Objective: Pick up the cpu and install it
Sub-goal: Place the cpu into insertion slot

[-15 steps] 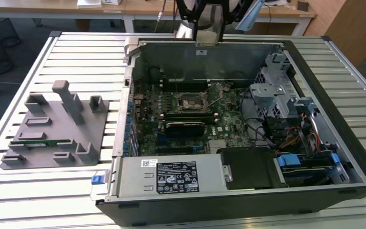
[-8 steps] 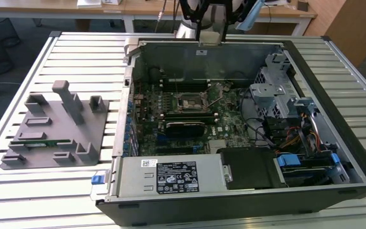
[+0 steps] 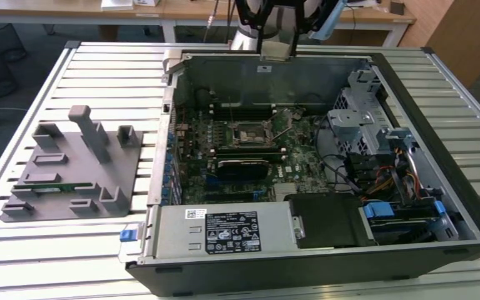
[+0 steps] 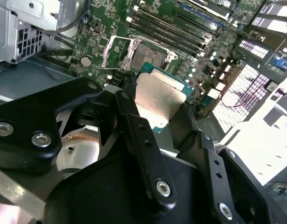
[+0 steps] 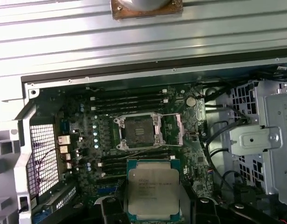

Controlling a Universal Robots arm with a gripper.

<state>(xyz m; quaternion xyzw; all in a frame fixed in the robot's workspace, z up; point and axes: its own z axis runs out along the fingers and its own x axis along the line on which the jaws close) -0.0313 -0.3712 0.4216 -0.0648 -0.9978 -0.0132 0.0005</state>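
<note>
the pincer is clamped on the cpu near the open socket; a tilted or misaligned set-down could damage its contacts.

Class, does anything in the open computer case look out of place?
The silvery square cpu with pale-green rim: the black gripper holds it above the board, while the black square socket sits open and empty.

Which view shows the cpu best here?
The first wrist view: the cpu faces the camera, silvery top and green rim plain. The second wrist view shows it slanted, partly behind black fingers.
</note>
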